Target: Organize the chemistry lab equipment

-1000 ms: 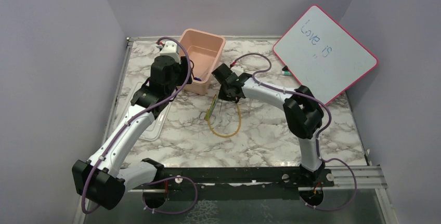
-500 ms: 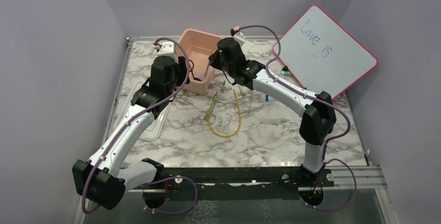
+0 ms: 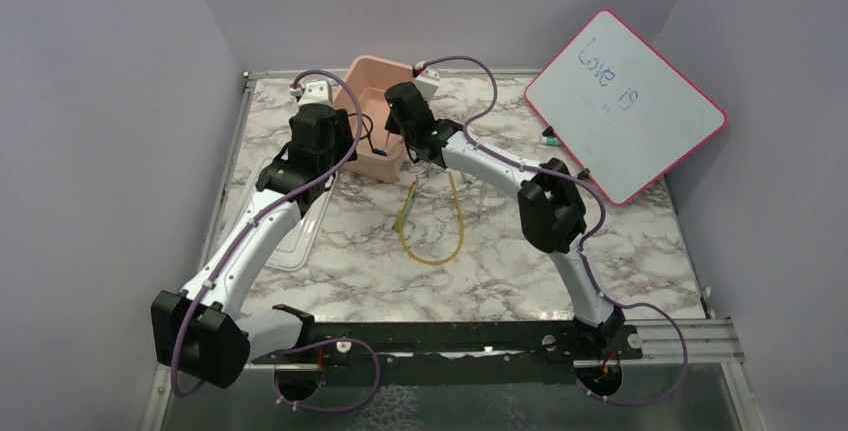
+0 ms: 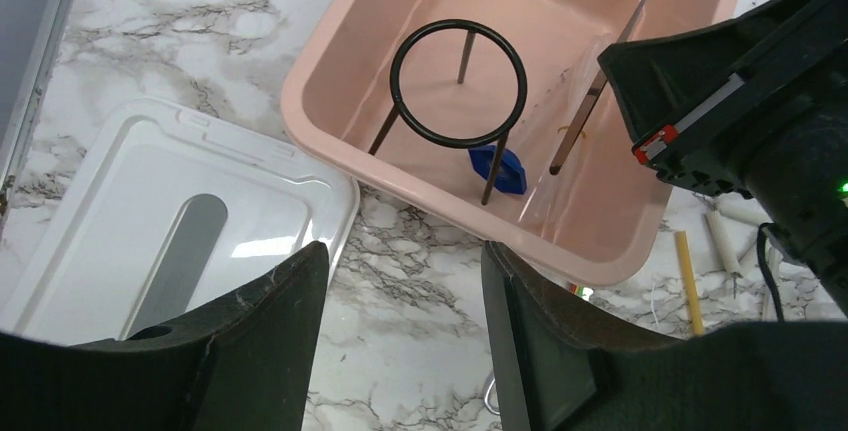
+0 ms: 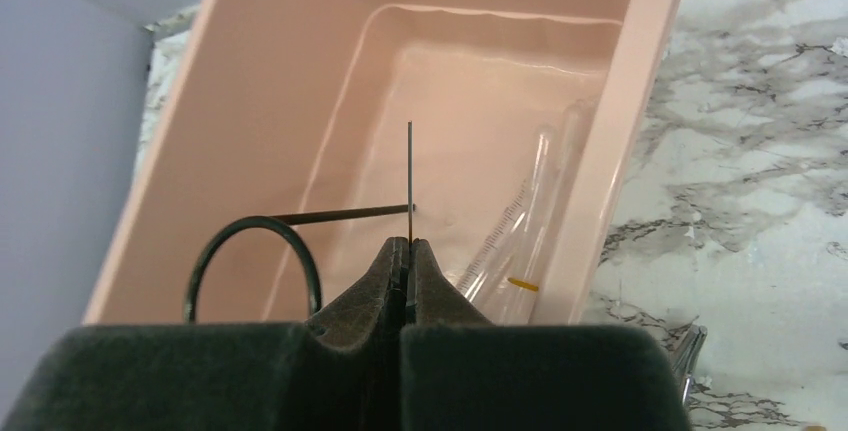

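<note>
Marble-look table (image 3: 620,251) with plain lilac walls on three sides and a red-framed whiteboard (image 3: 625,101) leaning in the far right corner. Both arms are reaching to the pink tub (image 3: 370,86) at the back.

The right gripper (image 5: 408,251) is pinched completely shut on a thin metal strip (image 4: 598,86). It's holding it near the middle, tilted, with one end down inside the tub near the right wall.

The left gripper (image 4: 402,256) hangs over the tub's near-left corner with its jaws a good way apart and nothing between them.

Already in the tub: the black wire ring (image 4: 458,23) standing on its legs, a small blue piece (image 4: 497,169) by one leg, and a clear glass tube (image 5: 520,241) lying along the right side.

Out on the table in front of the tub are the amber rubber tube (image 3: 461,226), bent in a U, and the green-handled tool (image 3: 406,209) just left of it. A few small bits lie beside the tub's right side, too tiny to make out. The white lid (image 4: 120,211) lies flat to the left of the tub.
</note>
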Controlling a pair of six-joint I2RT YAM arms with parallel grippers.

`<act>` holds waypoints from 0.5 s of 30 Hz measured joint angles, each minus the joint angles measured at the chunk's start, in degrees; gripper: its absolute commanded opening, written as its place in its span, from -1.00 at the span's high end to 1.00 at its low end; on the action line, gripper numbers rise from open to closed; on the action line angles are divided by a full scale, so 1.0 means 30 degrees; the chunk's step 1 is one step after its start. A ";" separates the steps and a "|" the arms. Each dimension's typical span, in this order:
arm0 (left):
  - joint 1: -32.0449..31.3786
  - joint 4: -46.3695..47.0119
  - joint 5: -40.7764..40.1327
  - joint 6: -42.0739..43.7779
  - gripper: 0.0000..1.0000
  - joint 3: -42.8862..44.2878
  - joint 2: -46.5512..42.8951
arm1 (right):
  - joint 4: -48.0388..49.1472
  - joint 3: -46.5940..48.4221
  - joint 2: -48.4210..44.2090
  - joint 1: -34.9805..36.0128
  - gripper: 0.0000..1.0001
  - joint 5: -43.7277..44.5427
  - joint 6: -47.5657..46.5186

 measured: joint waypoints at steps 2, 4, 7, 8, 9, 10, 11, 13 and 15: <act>0.0095 -0.0109 0.0000 -0.0066 -0.21 0.0000 0.0087 | -0.0080 0.0000 0.0430 0.0000 0.96 0.0124 -0.0175; 0.0131 -0.0182 0.0000 -0.0102 -0.21 0.0000 0.0087 | 0.0066 0.0058 0.0597 0.0007 0.90 0.0204 -0.0262; 0.0197 -0.0270 0.0022 -0.0146 -0.21 0.0000 0.0109 | 0.0066 0.0175 0.0597 0.0007 0.79 0.0401 -0.0503; 0.0240 -0.0277 0.0029 -0.0153 -0.21 0.0000 0.0138 | 0.0058 0.0182 0.0597 0.0007 0.74 0.0474 -0.0561; 0.0262 -0.0277 0.0029 -0.0153 -0.21 0.0000 0.0160 | 0.0051 0.0182 0.0605 0.0007 0.69 0.0546 -0.0605; 0.0306 -0.0277 0.0036 -0.0153 -0.21 0.0000 0.0175 | 0.0044 0.0182 0.0605 0.0007 0.64 0.0619 -0.0641; 0.0335 -0.0291 0.0058 -0.0160 -0.21 0.0000 0.0197 | 0.0051 0.0182 0.0612 0.0007 0.59 0.0663 -0.0663; 0.0379 -0.0306 0.0073 -0.0168 -0.21 0.0000 0.0219 | 0.0066 0.0189 0.0612 0.0022 0.52 0.0750 -0.0648; 0.0386 -0.0313 0.0087 -0.0189 -0.21 0.0000 0.0219 | 0.0087 0.0211 0.0605 0.0029 0.49 0.0787 -0.0619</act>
